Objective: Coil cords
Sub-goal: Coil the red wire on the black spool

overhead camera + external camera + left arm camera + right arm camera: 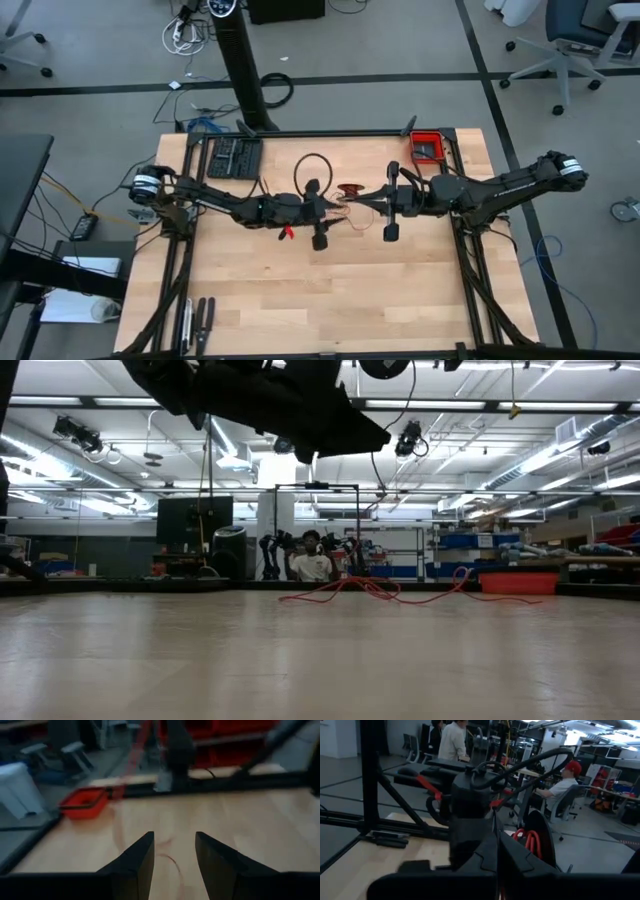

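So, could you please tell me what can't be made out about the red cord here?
- High view: red cord too small between the left gripper and right gripper to count loops.
- Left wrist view: cord blurred.
- Right wrist view: the right gripper's own body hides any grip.

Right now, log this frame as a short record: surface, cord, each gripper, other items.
surface: wooden table
cord: thin red cord, partly wound on a spool at the right gripper's fingertips, the rest loose
left gripper: left gripper open, nothing between the fingers, above the table centre
right gripper: right gripper shut, facing the left one; whether it pinches the cord is unclear
other items: red bin at far right corner; black cable loop
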